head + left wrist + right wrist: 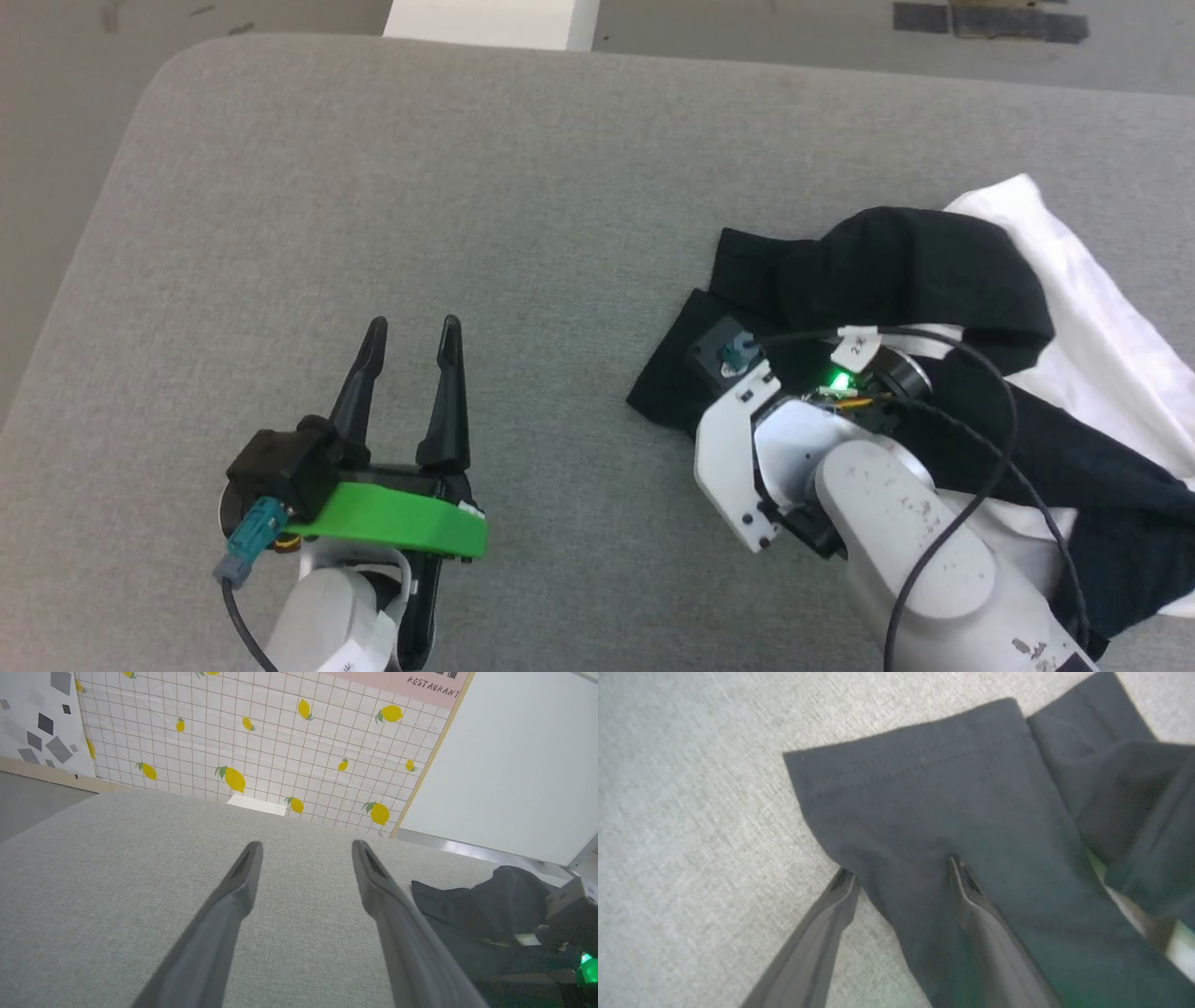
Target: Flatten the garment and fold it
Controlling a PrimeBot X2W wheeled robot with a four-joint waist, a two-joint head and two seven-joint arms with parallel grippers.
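Grey fabric table (373, 187), lemon wall (280, 742)
A white block (490, 23) stands just past the table's far edge, below the gridded lemon print.

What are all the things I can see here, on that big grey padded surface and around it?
Soft cotton shirt with white body and black sleeves: one, crumpled, on the table's right side.
Grey fabric-covered table: one, grey, beneath everything.
White rectangular block: one, white, beyond the table's far edge.
Dark tape patches: a couple, black, on the floor beyond the table.
Lemon-print grid wall covering: one, white with yellow lemons, behind the table.
Left gripper: one, dark fingers on a green mount, open over bare table.
Right gripper: one, dark fingers, open at a black sleeve's edge.
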